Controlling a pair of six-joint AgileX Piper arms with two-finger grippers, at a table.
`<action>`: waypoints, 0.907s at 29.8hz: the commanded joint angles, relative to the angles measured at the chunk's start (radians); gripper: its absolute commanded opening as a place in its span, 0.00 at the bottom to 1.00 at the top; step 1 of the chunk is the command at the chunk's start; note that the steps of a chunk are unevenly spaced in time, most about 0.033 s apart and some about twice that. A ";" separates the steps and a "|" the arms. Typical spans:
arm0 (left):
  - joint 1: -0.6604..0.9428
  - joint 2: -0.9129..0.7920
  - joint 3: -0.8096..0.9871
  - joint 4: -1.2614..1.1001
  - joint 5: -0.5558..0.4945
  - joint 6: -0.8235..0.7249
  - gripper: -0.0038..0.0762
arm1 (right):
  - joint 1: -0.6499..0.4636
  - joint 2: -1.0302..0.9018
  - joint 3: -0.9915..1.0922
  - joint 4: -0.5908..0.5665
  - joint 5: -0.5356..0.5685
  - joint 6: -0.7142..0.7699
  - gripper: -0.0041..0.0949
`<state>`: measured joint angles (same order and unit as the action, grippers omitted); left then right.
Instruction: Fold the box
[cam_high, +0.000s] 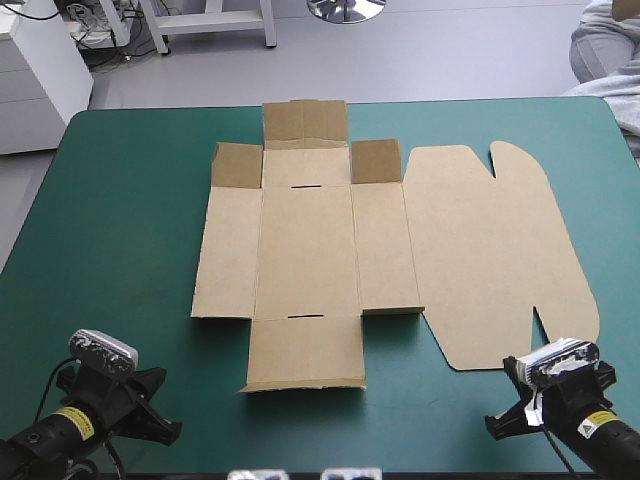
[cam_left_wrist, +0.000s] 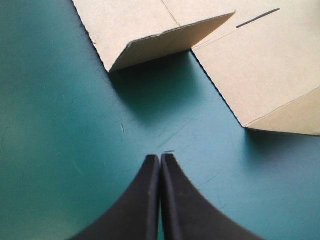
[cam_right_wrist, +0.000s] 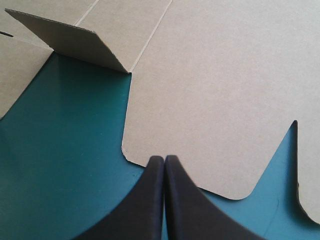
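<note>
presently the box (cam_high: 305, 250) lies flat at the middle of the counter (cam_high: 120, 220), far flaps slightly lifted, no wall formed. left jaws and right jaws, both pressed together and empty, sit at the near edge, presumably leaving the sheet undisturbed before folding.

I see the box (cam_high: 330, 240) lying flat at the middle of the bench (cam_high: 120, 200), its lid panel spread to the right. My left pincer (cam_left_wrist: 160, 157) sits toward the near-left corner, over bare bench, just short of the box's near flap. My right pincer (cam_right_wrist: 164, 159) sits near-right, at the lid panel's near edge.
</note>
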<state>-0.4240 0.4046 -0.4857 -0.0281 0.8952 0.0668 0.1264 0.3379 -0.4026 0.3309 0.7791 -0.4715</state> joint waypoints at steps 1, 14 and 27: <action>-0.002 0.007 -0.027 -0.007 -0.053 -0.006 0.04 | 0.000 0.007 -0.024 0.015 -0.060 -0.005 0.02; -0.002 0.007 -0.027 -0.007 -0.053 -0.006 0.04 | 0.000 0.007 -0.022 0.015 -0.062 -0.005 0.02; -0.002 0.015 -0.060 -0.018 -0.112 -0.014 0.04 | 0.000 0.007 -0.022 0.015 -0.063 -0.005 0.02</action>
<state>-0.4240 0.4046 -0.4905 -0.0295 0.8537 0.0668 0.1264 0.3379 -0.4026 0.3309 0.7791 -0.4715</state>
